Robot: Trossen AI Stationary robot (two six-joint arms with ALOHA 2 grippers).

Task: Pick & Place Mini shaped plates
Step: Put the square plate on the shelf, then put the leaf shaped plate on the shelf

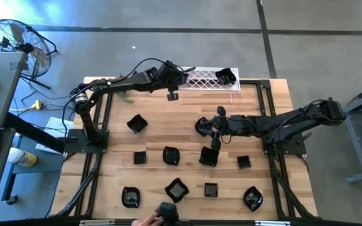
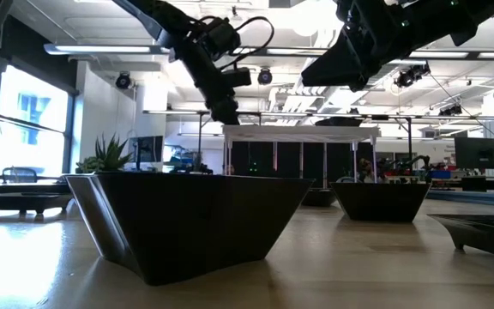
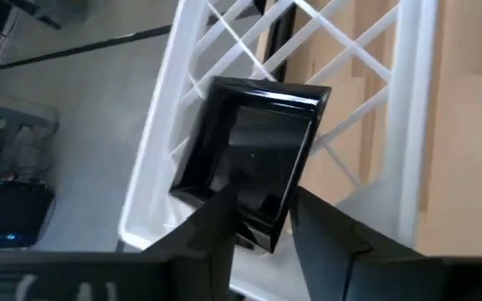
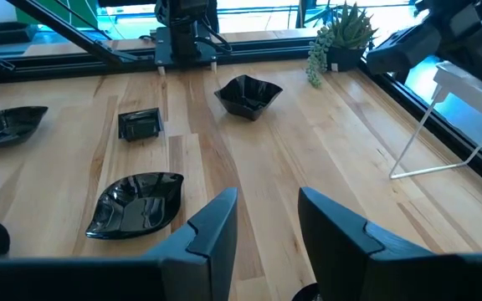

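The left tool (image 3: 262, 219), its fingers apart, hangs beside a square black mini plate (image 3: 253, 159) lying on the white lattice rack (image 3: 366, 50); lift straight off without nudging it. The right tool (image 4: 266, 221), fingers apart and empty, hovers above the table (image 4: 308, 142).

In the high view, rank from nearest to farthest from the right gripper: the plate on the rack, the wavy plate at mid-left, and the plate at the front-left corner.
From the right gripper:
1. Plate on the white rack, at the far edge.
2. Wavy plate, left of centre.
3. Front-left corner plate, near the table's front edge.
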